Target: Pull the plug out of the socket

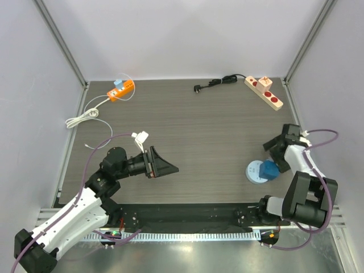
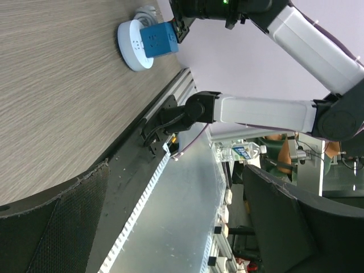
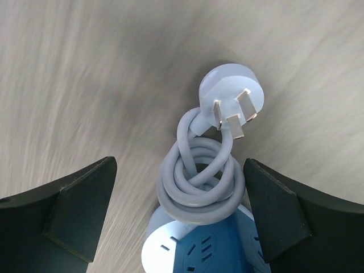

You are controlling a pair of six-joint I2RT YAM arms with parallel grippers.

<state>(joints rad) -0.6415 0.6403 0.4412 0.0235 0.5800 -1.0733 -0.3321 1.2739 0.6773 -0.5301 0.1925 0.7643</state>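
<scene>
The right gripper (image 3: 179,190) is seen spread wide above the bench (image 1: 199,125), with nothing pinched and one finger touching a cord. A round white socket (image 3: 170,250) with a blue block (image 3: 213,250) seated on it is framed between the gripper's fingers (image 3: 79,210). A pale grey cord (image 3: 196,185) is coiled beside the socket. The plug (image 3: 230,94) at the cord's end is found lying free just beyond the socket, with its three prongs exposed. The left gripper (image 1: 164,165) is positioned well apart from the socket, across the bench, and is likewise spread and empty.
</scene>
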